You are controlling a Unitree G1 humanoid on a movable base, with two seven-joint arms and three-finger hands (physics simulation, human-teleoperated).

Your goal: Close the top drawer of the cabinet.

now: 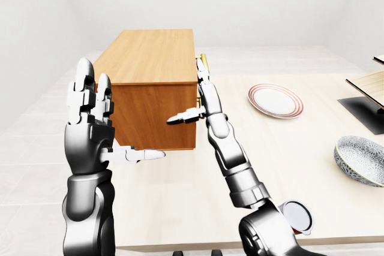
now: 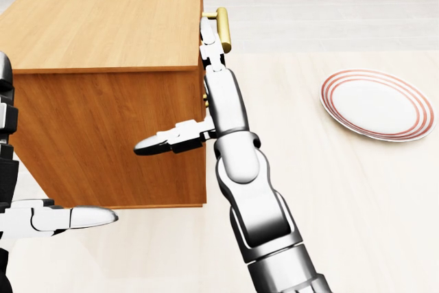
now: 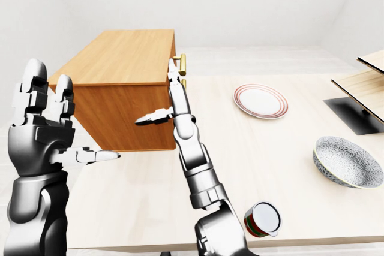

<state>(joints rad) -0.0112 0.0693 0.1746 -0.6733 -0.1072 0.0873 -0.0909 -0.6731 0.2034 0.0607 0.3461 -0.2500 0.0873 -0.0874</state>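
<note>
The cabinet [image 2: 103, 80] stands at the far left corner of the table [image 3: 288, 208]. Its top drawer [image 2: 204, 66] faces right in the head view and appears nearly shut, the brass handle [image 2: 222, 29] projecting only slightly.

The right hand [image 2: 206, 94] lies flat against the drawer's face beside the handle, fingers extended, thumb out, grasping nothing. The left hand [image 1: 90, 118] is raised, fingers spread, holding nothing.

The drawer is rigid wood and likely slides with little resistance; a flat push on its face beside the handle should suffice.

Containers: the bowl [image 3: 351, 161] near the right edge and the cup [image 3: 261, 219] at the near edge both appear empty.
</note>
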